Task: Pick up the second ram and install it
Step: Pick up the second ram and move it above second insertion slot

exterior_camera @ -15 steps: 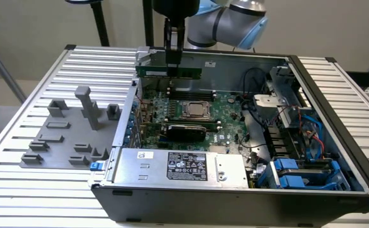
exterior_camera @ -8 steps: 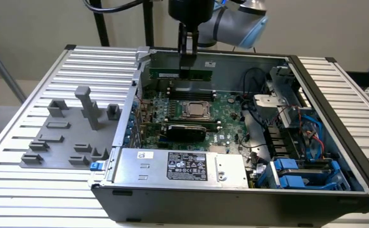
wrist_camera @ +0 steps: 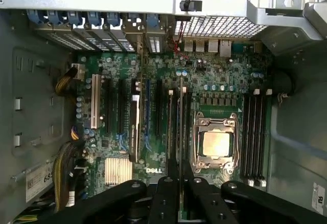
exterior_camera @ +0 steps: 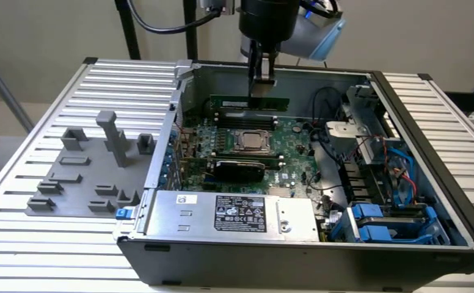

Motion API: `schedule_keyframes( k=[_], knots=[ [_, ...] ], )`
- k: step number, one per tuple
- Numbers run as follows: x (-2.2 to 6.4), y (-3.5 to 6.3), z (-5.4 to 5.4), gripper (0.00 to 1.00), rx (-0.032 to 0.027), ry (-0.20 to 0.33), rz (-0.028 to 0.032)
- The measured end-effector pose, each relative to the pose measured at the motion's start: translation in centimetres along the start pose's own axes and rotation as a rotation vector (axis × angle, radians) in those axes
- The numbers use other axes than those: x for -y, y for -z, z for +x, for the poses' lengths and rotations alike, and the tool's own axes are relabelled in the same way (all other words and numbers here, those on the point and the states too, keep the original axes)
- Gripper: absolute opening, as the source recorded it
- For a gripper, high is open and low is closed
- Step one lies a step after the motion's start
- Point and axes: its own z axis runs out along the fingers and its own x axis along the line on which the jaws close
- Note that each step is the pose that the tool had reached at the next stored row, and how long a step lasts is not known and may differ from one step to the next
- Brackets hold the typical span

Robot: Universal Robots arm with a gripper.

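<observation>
Tool [exterior_camera: 261, 84] is shut on the top edge of the ram [exterior_camera: 249, 102]. It holds the stick level, long edge down, inside the open case [exterior_camera: 302, 262] and above the motherboard [exterior_camera: 290, 137]. In the wrist view the ram is edge-on and runs alongside the CPU socket [wrist_camera: 214, 143].

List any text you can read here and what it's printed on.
"DELL": on the motherboard.
"68", rest unclear: white sticker on the case wall.
Power supply label: print too small to read.
The second ram held in the end effector: no readable marking.
</observation>
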Motion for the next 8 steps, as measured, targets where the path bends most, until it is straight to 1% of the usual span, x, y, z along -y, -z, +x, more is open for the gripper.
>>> schedule_keyframes(
  k=[4, 8],
  knots=[
    [0.07, -0.73, -0.2, 0.14, 0.0004, -0.017, 0.0001],
    [0.08, -1.46, -0.8, 0.14, 0.0005, -0.022, 0.0001]
  ],
)
